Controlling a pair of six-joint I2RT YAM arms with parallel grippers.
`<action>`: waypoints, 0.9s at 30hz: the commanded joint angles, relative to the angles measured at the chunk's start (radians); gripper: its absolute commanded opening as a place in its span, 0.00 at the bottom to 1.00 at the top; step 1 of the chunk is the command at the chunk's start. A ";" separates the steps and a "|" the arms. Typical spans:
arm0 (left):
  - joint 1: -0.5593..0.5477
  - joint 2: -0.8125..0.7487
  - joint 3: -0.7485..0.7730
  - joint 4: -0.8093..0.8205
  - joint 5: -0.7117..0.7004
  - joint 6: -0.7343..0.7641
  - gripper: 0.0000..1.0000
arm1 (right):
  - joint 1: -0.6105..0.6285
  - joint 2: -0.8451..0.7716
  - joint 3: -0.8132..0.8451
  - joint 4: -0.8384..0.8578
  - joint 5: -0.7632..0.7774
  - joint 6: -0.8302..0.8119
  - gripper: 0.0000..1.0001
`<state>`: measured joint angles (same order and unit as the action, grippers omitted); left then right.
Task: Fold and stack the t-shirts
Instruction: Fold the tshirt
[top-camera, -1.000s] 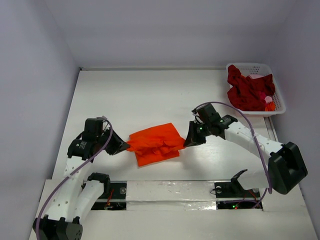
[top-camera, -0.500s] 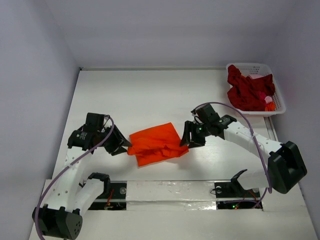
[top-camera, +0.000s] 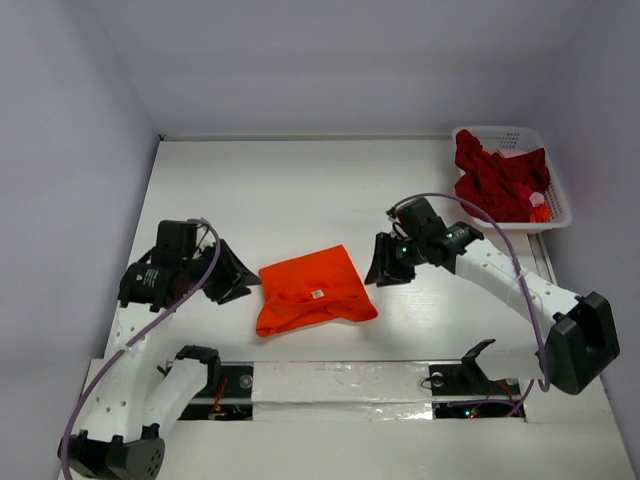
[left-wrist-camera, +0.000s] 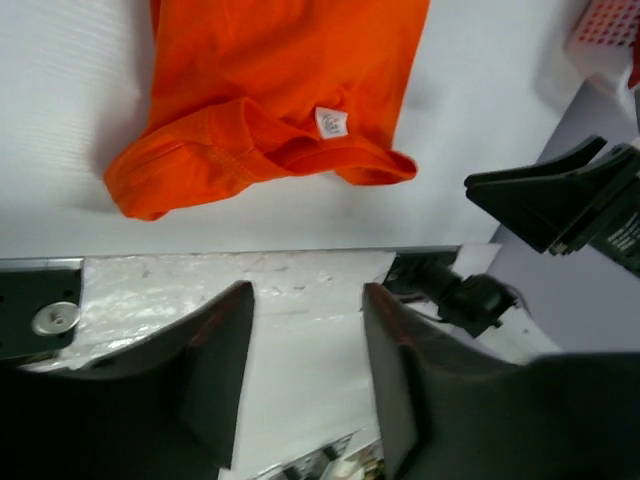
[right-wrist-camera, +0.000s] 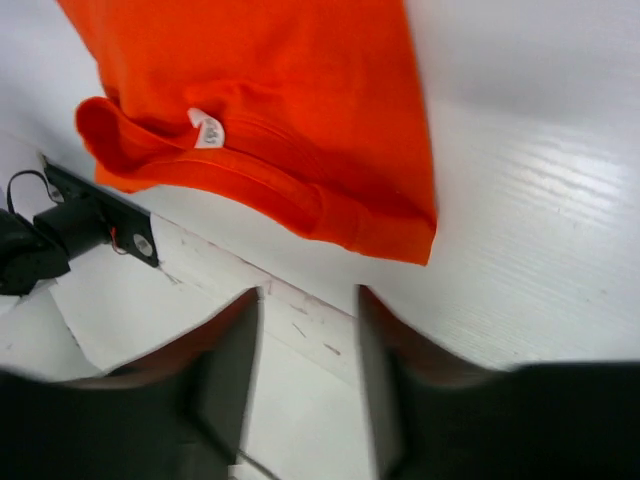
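The bright orange t-shirt (top-camera: 312, 290) lies folded on the table's near middle, its small white neck label (top-camera: 316, 294) facing up. It shows in the left wrist view (left-wrist-camera: 275, 90) and the right wrist view (right-wrist-camera: 270, 110). My left gripper (top-camera: 240, 284) hangs open and empty just left of the shirt, lifted off it. My right gripper (top-camera: 379, 270) is open and empty just right of it. In both wrist views the jaws stand apart with nothing between them. The dark red t-shirt (top-camera: 492, 180) lies crumpled in the white basket (top-camera: 556, 196).
The basket stands at the table's back right corner, with small pink and orange bits (top-camera: 538, 204) in it. A taped strip (top-camera: 340, 385) runs along the near edge between the arm bases. Grey walls close in the left, back and right sides.
Both grippers let go of the orange shirt and drew back from it, both going up. The shirt now lies flatter with its label showing.
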<state>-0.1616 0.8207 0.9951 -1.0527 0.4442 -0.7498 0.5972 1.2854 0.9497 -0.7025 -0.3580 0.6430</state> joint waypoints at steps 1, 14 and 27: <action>-0.003 0.001 -0.073 0.144 0.031 -0.019 0.32 | 0.007 0.032 0.133 0.006 0.027 -0.023 0.42; -0.073 0.224 -0.211 0.539 -0.081 -0.060 0.00 | 0.113 0.402 0.418 0.066 -0.033 -0.049 0.00; -0.220 0.474 -0.164 0.727 -0.130 -0.095 0.00 | 0.214 0.515 0.538 0.055 -0.015 -0.036 0.00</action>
<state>-0.3538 1.2716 0.8089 -0.3973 0.3302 -0.8261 0.8047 1.7779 1.4490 -0.6724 -0.3748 0.6071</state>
